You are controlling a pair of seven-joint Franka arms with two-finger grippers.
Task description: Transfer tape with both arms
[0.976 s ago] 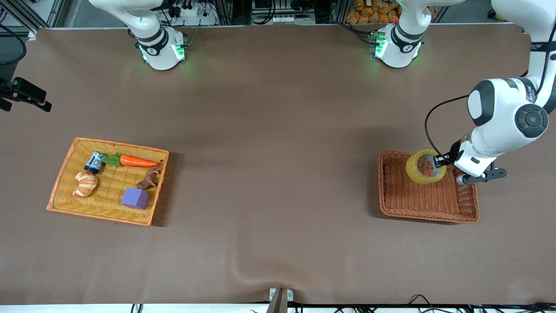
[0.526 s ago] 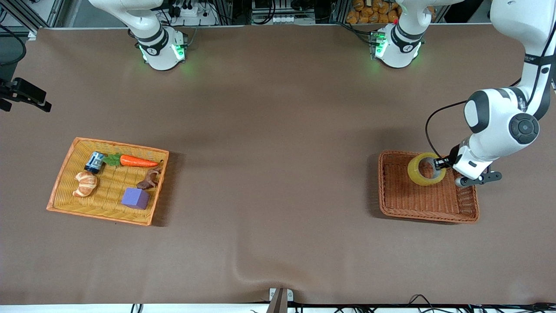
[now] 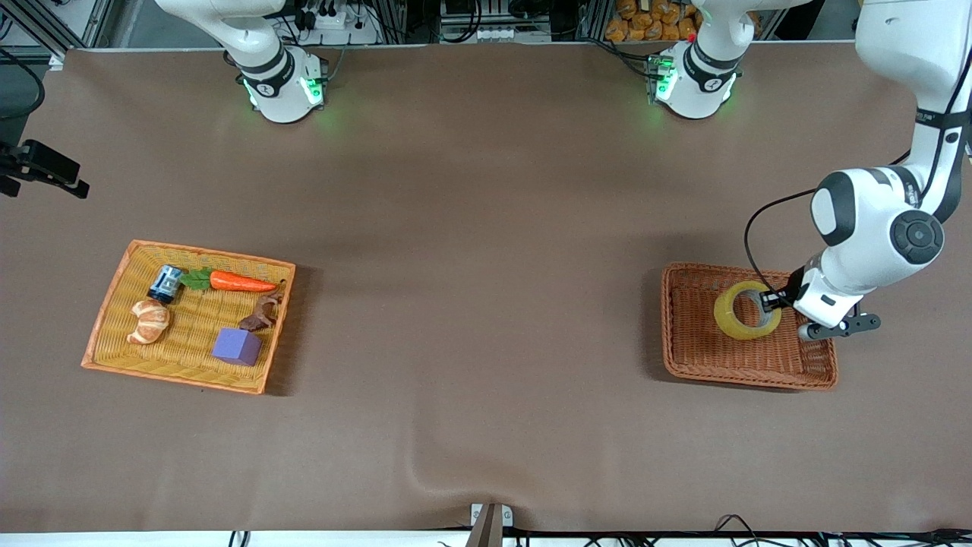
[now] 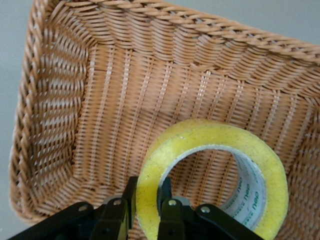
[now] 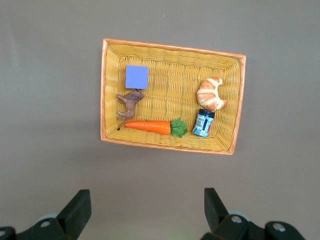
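Note:
The tape, a yellowish ring with a grey-white core, hangs low inside the brown wicker basket at the left arm's end of the table. My left gripper is shut on its wall, one finger inside the ring and one outside. In the left wrist view the tape is pinched by the left gripper just above the basket's woven floor; whether they touch I cannot tell. My right gripper stands open and empty, high over the table beside the orange basket.
The orange basket at the right arm's end holds a carrot, a croissant, a purple cube, a brown toy animal and a blue can. Bare brown cloth lies between the two baskets.
My left gripper has come down with the tape, deeper into the brown basket. The right gripper stays open and has hardly moved.

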